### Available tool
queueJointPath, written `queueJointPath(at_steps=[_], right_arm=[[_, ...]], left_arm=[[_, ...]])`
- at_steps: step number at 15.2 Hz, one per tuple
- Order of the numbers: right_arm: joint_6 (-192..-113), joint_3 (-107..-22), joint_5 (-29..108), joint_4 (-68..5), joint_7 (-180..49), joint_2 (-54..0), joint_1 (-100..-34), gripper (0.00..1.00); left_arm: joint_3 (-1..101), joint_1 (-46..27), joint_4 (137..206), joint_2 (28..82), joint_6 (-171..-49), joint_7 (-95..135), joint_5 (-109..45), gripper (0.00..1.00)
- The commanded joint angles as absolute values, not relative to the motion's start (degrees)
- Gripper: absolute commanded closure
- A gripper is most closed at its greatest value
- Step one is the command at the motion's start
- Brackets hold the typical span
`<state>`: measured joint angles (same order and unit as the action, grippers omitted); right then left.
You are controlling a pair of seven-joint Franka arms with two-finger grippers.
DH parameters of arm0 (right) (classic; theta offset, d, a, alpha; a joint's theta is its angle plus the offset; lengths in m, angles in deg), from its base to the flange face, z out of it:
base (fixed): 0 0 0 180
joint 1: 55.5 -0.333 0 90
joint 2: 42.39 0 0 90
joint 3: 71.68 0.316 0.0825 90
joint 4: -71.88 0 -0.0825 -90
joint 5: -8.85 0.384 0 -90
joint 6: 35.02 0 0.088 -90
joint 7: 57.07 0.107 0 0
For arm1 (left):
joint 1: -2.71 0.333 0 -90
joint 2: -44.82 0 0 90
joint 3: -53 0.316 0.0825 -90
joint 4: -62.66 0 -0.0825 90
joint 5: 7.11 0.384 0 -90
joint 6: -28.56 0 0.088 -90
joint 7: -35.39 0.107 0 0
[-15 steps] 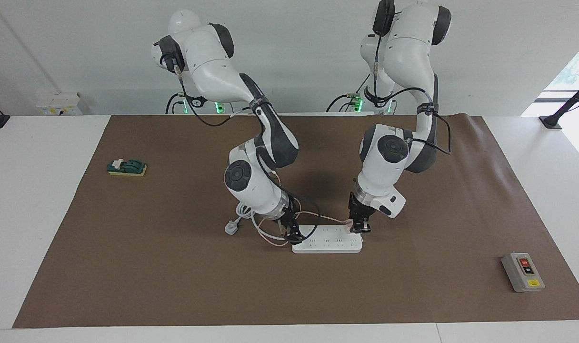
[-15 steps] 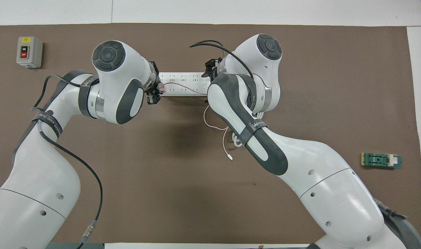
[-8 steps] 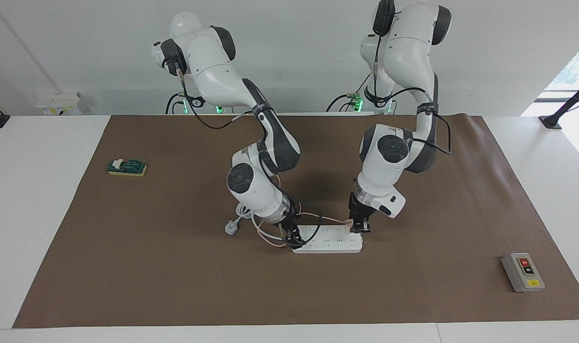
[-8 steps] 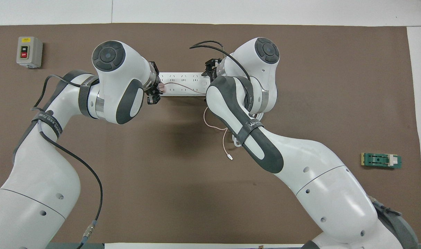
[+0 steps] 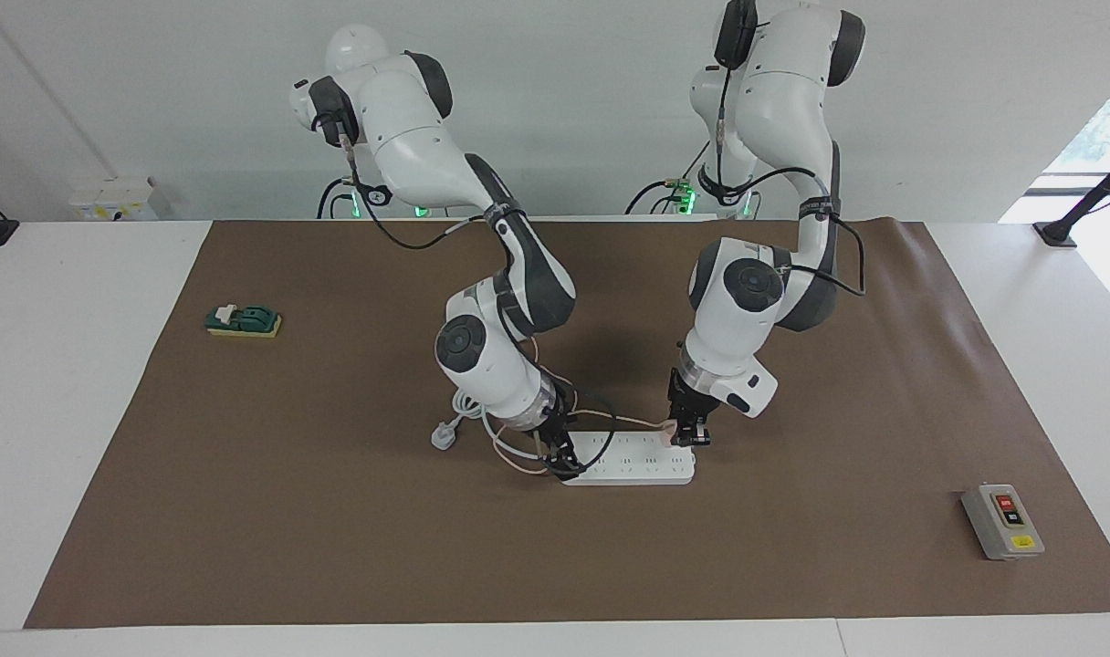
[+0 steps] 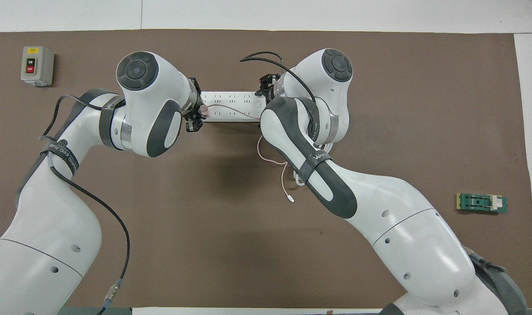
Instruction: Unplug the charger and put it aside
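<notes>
The charger [image 5: 671, 430] is a small pale-pink cube plugged into the white power strip [image 5: 637, 466] at the end toward the left arm. My left gripper [image 5: 689, 438] stands upright over that end, shut on the charger [image 6: 203, 111]. Its thin pink cable [image 6: 231, 109] runs along the power strip [image 6: 231, 97], then loops on the mat nearer the robots to a small connector [image 6: 291, 200]. My right gripper [image 5: 565, 463] is down at the strip's other end, touching it. From overhead the right gripper [image 6: 264, 89] is mostly under its own wrist.
The strip's thick white cord and plug [image 5: 444, 436] lie coiled beside the right gripper. A grey switch box [image 5: 1002, 522] sits toward the left arm's end. A green knife switch [image 5: 244, 320] sits toward the right arm's end. A brown mat [image 5: 336, 547] covers the table.
My right gripper has come down a little onto the end of the power strip, and its arm has leaned forward. The left gripper and the charger have not moved.
</notes>
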<state>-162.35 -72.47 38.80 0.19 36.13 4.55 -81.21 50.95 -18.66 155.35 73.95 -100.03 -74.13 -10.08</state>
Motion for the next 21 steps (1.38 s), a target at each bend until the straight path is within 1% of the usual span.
queueJointPath(at_steps=[1,5,21], right_arm=[[-163.4,-72.7,38.6,0.3,34.7,5.0,-81.4,0.02],[-163.4,-72.7,36.9,0.5,34.6,5.4,-81.4,0.02],[-163.4,-73.0,37.1,1.3,33.9,5.2,-81.3,0.02]], left_arm=[[51.6,-19.3,157.2,74.5,-103.3,-73.9,-9.7,1.0],[51.6,-19.3,157.2,74.5,-103.3,-73.9,-9.7,1.0],[51.6,-19.3,157.2,74.5,-103.3,-73.9,-9.7,1.0]])
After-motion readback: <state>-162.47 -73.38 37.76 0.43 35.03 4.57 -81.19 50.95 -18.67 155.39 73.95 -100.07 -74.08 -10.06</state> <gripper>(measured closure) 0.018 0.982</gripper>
